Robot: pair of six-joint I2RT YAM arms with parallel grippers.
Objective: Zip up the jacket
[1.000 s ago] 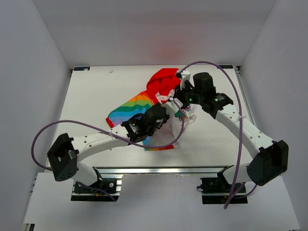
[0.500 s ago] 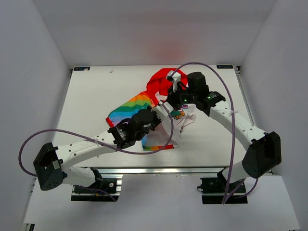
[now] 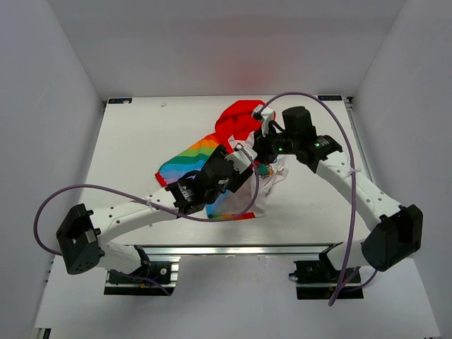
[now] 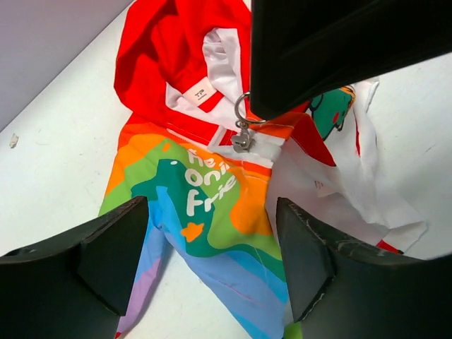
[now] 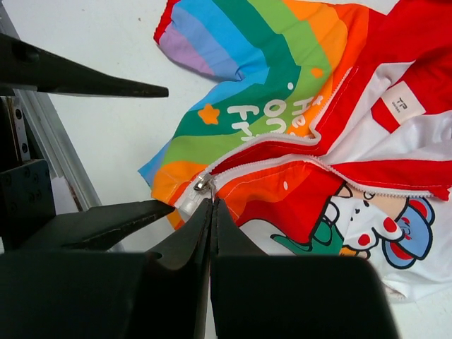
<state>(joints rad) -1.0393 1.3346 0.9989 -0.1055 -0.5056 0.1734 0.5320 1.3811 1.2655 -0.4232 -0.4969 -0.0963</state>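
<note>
Jaws on left gripper [image 4: 212,212] spread over the jacket [image 4: 169,63]; right gripper [image 5: 212,205] pinches zipper pull [image 4: 242,134]. We see red hood, rainbow panel, cartoon print. Neck tag [image 4: 199,92] reads "TP".

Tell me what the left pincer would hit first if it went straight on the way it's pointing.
Most likely the jacket: its rainbow panel lies straight ahead of the open left pincer, though the depth is hard to judge.
</note>
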